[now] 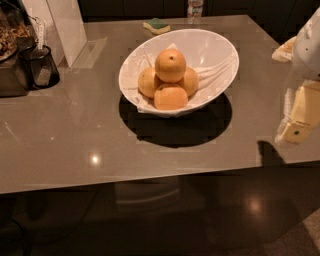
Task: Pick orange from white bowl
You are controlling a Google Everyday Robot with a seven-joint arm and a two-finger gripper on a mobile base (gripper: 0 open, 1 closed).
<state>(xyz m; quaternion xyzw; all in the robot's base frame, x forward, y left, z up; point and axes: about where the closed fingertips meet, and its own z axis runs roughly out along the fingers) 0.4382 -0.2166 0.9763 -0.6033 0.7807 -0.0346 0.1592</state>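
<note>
The orange (pixel 170 65), deep orange with a small dark stem dimple, sits on top of a pile of three paler yellow-orange fruits (pixel 170 97) in the white bowl (pixel 214 52). The bowl is large and glossy with a slanted oval rim, and stands at the middle of the grey table. My gripper (pixel 295 131) hangs at the right edge of the view, well to the right of the bowl and high above the table near its front right edge. It holds nothing that shows.
A small dark mesh cup (pixel 40 67) with a utensil stands at the far left beside a dark appliance. A white upright panel (pixel 67 30) stands behind it. A green-topped sponge (pixel 156 25) and a bottle (pixel 195 10) sit at the table's far edge.
</note>
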